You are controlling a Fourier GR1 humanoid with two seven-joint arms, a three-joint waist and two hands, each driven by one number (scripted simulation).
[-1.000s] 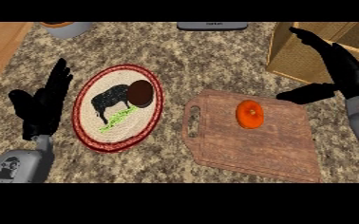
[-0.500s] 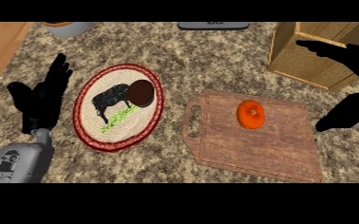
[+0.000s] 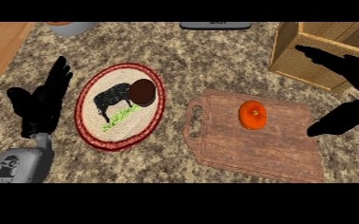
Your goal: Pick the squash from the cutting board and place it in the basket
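An orange squash (image 3: 252, 114) lies on a wooden cutting board (image 3: 245, 147), in the board's upper middle part. Nothing touches it. It is a rounded oval, slightly taller than wide, so its long axis runs roughly away from me and toward me.

To the right of the squash, at the picture's right side, is my right hand (image 3: 336, 121). It shows as two dark shapes: the thumb tip over the board's right edge, level with the squash, and the fingers (image 3: 326, 59) stretched out higher up, across the front of the basket. The hand is spread wide and holds nothing. The squash lies to its left, near but apart from it.

The basket (image 3: 308, 42) is a light wooden box at the upper right, just beyond the board's far right corner. It is close to the squash, up and to the right.

My left hand (image 3: 42, 102) rests at the far left, fingers straight and pointing up, holding nothing. A round woven plate (image 3: 95, 133) with dark food on it lies between that hand and the board, so it is well apart from the squash.

I judge the right hand the one to use: moving left, it would close across the short width of the squash.
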